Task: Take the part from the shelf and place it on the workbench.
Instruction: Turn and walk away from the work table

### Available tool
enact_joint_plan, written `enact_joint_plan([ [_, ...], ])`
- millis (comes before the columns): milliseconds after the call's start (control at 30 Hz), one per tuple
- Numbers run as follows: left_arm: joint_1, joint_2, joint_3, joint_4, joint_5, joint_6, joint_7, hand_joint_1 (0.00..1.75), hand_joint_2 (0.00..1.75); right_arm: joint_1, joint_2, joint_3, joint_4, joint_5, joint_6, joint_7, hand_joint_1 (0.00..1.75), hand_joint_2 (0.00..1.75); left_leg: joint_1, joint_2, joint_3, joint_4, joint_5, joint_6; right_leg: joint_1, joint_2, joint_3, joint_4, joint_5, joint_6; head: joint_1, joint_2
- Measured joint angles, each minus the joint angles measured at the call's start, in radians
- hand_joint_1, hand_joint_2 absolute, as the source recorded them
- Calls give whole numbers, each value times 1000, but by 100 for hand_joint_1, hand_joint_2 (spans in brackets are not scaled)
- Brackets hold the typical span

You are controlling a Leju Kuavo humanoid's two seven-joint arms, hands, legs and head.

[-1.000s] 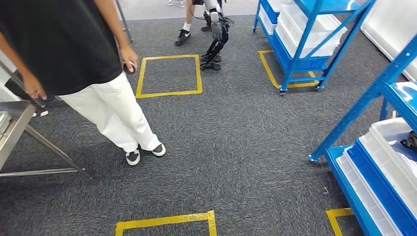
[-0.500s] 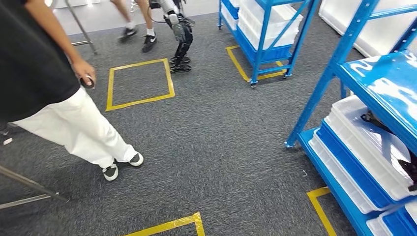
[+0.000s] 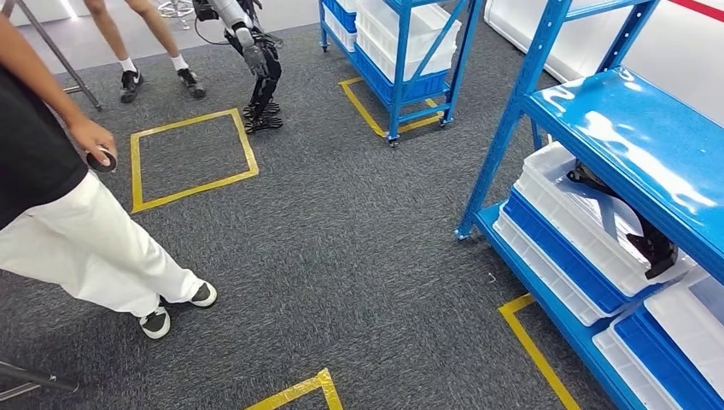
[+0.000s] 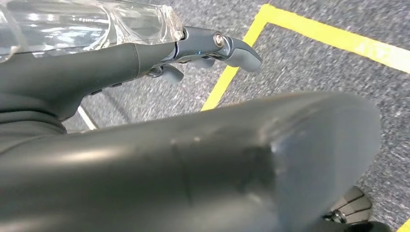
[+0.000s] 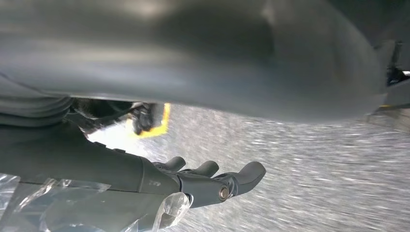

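A blue shelf (image 3: pixel 616 128) stands at the right in the head view. On its lower level a white bin (image 3: pixel 559 201) holds black parts (image 3: pixel 653 246), partly hidden under the shelf board above. My left hand (image 4: pixel 212 48) hangs over grey carpet with its fingers stretched out and nothing in them. In the right wrist view my right hand (image 5: pixel 212 180) hangs the same way, fingers apart and holding nothing.
A person in white trousers (image 3: pixel 85 252) stands close at the left, holding a small dark object. Another robot's legs (image 3: pixel 260 77) and a second person's legs (image 3: pixel 128 51) are far back. A second blue rack (image 3: pixel 401 43) stands beyond. Yellow tape squares (image 3: pixel 192 149) mark the carpet.
The camera has swung to the right: the shelf now takes up much more of the right side, and the person and the metal table have slid off to the left.
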Motion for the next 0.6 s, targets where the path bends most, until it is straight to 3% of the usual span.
enact_joint_plan([
  [67,-3,0,0,0,-1,0,0,0,0,-1,-1,0,0,-1,0,0,0,0,-3,19,4,1,-4,-7,2,-45,81,-147,52,-3,0,0],
  [133,-5,0,0,0,-2,0,0,0,0,-3,-1,0,0,-1,0,0,0,0,-9,36,8,3,-8,-18,7,-66,113,-211,66,-14,-2,0],
  [200,-8,0,0,0,-3,0,0,0,0,-3,-2,0,0,-2,0,-1,0,0,-6,48,12,3,-11,-30,10,-44,111,-215,69,-28,-2,0],
  [267,-11,0,0,0,-4,0,0,0,0,-2,-2,0,0,-4,0,-1,0,0,1,13,3,33,-35,-44,5,-24,111,-219,75,-41,-2,0],
  [333,-9,0,-1,0,-5,1,0,0,0,-4,-2,0,0,-6,0,-2,0,0,7,-39,-44,146,-100,-54,1,-1,109,-220,80,-51,-3,0],
  [400,-4,0,-1,0,-6,1,0,0,0,-6,-2,0,0,-8,1,-3,0,0,9,-54,-107,283,-156,-59,1,26,105,-220,83,-55,-4,0],
  [433,-3,0,-1,0,-7,1,0,0,0,-4,-2,0,0,-8,1,-3,0,0,10,-55,-122,312,-158,-60,1,40,104,-220,84,-55,-4,0],
  [467,-3,0,-1,0,-7,1,0,0,0,-3,-2,0,0,-8,1,-3,0,0,10,-57,-117,299,-141,-59,1,55,105,-219,84,-54,-4,0],
  [500,-4,0,-2,0,-8,1,0,0,0,-2,-2,0,0,-8,4,-2,0,0,10,-62,-94,247,-107,-57,1,69,106,-219,85,-53,-4,0],
  [567,-4,0,-2,0,-10,1,0,0,0,-2,-2,0,0,-9,11,0,0,0,13,-109,-27,93,-37,-50,2,95,105,-218,87,-48,-4,0],
  [600,-4,1,-2,0,-12,0,1,0,0,-3,-1,0,0,-10,14,2,0,0,13,-131,-4,37,-17,-47,2,107,102,-217,89,-43,-4,0],
])
